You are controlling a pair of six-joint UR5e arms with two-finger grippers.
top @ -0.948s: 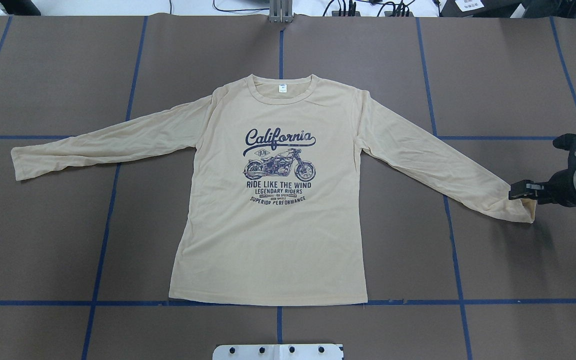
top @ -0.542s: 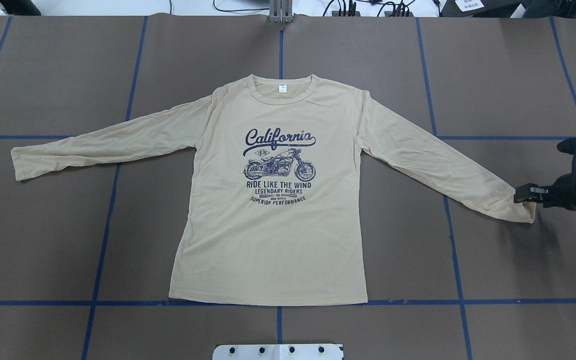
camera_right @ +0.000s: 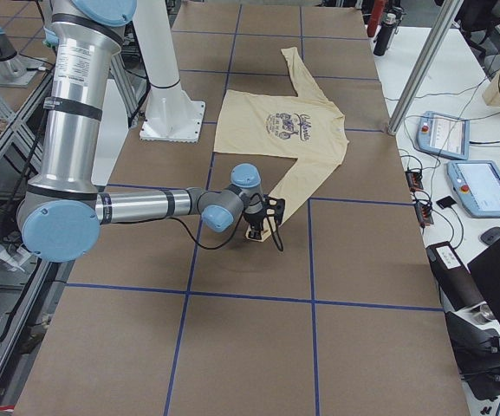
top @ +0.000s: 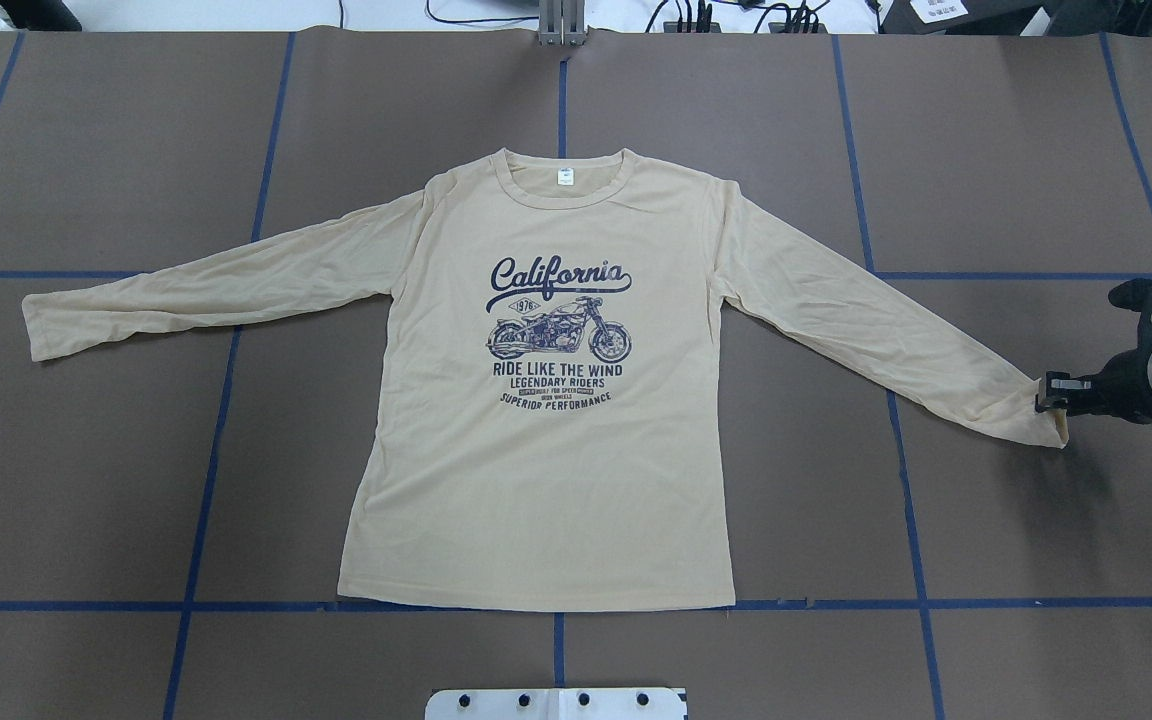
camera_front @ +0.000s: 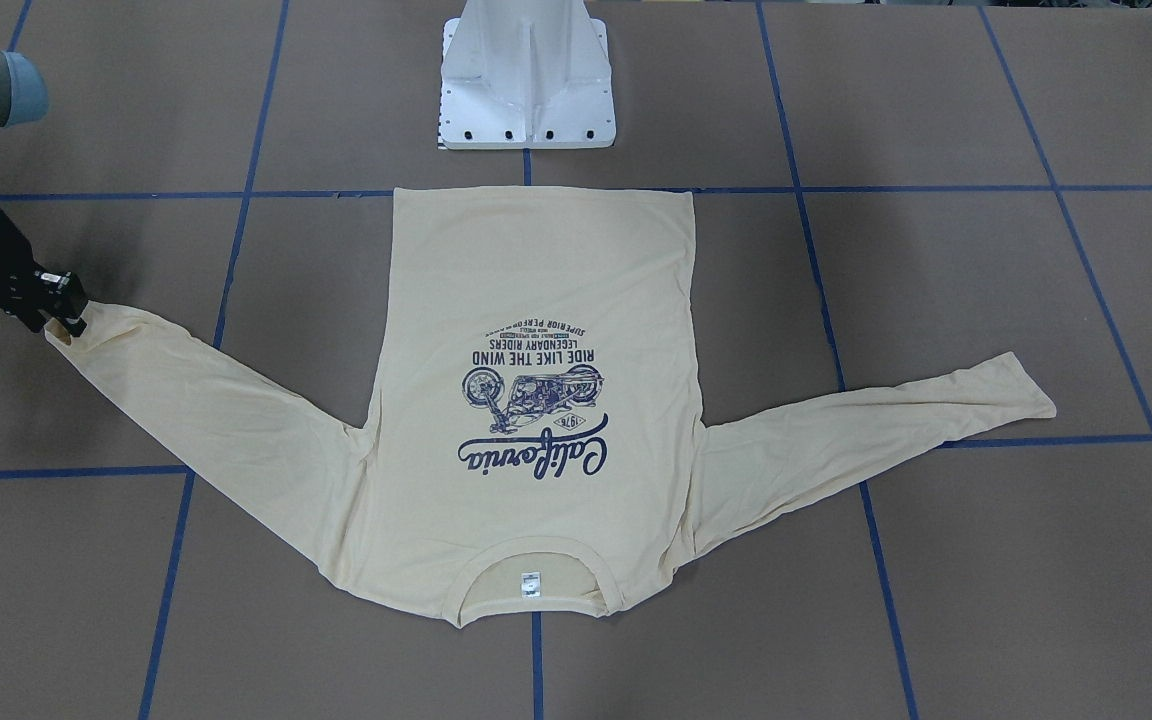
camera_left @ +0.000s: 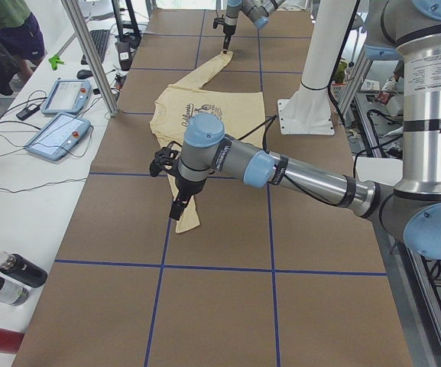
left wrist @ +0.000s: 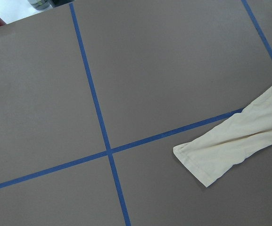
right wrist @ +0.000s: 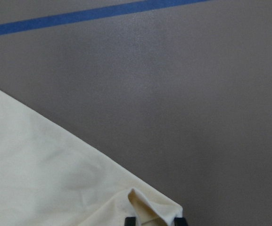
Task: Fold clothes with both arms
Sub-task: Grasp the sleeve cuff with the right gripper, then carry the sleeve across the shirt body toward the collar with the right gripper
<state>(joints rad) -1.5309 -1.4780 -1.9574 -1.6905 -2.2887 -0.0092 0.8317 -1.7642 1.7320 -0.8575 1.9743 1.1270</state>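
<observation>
The pale cream shirt (top: pixel 546 400) lies flat and print-up on the brown table, both sleeves spread out. My right gripper (top: pixel 1052 394) sits at the end of the right sleeve (camera_front: pixel 186 400), low on the table. In the right wrist view its fingertips (right wrist: pixel 130 220) have a raised pucker of the cuff (right wrist: pixel 147 207) between them, and it is still closing on the cuff. My left gripper (camera_left: pixel 179 205) hangs above the left sleeve's cuff (left wrist: pixel 206 162); it shows only in the exterior left view, so I cannot tell its state.
The white pedestal base (camera_front: pixel 528 80) stands just behind the shirt's hem. Blue tape lines (top: pixel 216 440) cross the table. A side bench holds teach pendants (camera_left: pixel 58 136) and bottles (camera_left: pixel 10 275), and a person (camera_left: pixel 2 34) stands beyond it.
The right gripper slid a little to the right along the cuff, dropped lower and narrowed its fingers onto the fabric. The shirt's body has not moved.
</observation>
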